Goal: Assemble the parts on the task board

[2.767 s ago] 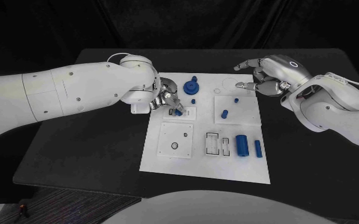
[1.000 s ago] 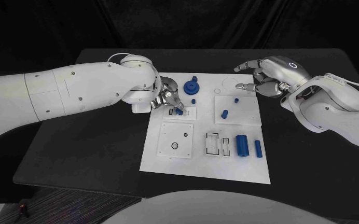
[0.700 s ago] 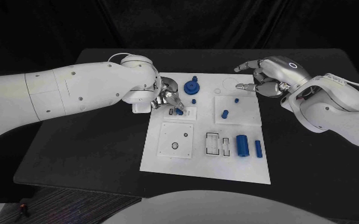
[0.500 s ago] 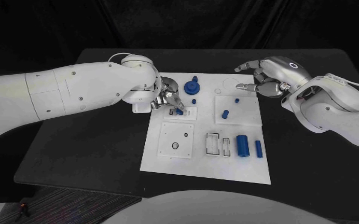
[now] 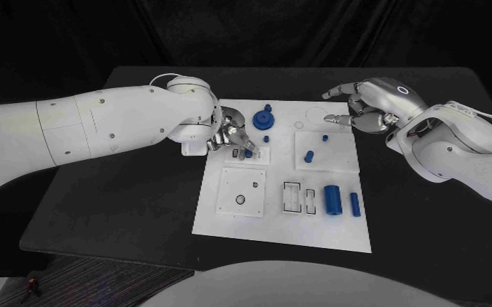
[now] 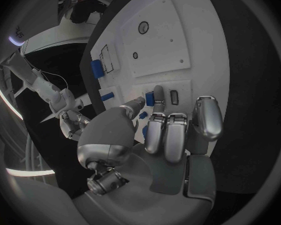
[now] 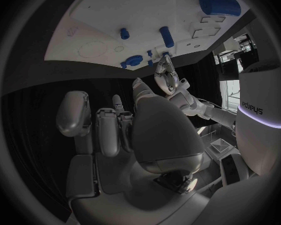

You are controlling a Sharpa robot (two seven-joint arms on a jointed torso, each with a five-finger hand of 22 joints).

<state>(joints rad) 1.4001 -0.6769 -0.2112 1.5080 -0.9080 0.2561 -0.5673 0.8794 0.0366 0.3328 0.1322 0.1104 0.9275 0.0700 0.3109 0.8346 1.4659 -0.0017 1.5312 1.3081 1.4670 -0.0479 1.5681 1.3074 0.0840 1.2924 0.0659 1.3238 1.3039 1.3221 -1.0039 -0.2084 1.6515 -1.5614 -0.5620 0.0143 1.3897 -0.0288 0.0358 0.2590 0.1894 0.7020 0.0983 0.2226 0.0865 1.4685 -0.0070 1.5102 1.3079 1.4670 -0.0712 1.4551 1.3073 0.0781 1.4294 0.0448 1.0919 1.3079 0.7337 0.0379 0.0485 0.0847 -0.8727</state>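
- Board (image 5: 276, 232): its near edge is bare; a big cylinder (image 5: 331, 199) and a thin rod (image 5: 355, 204) lie lengthwise at its near right.
- Left hand (image 5: 230, 136) sits over the board's left edge, fingertips around a small peg (image 5: 247, 153), above a socket plate there.
- Right hand (image 5: 367, 111) hovers off the board's far right corner, fingers curled, empty.
- Open tabletop (image 5: 134, 200) lies left of the board.

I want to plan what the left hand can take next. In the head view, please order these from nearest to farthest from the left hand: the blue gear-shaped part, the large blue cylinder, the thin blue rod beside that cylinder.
Measured from the left hand:
1. Blue gear-shaped part, at the board's far edge, just beyond the hand.
2. Large blue cylinder, near the board's right near corner.
3. Thin blue rod, right of that cylinder, closest to the board's right edge.
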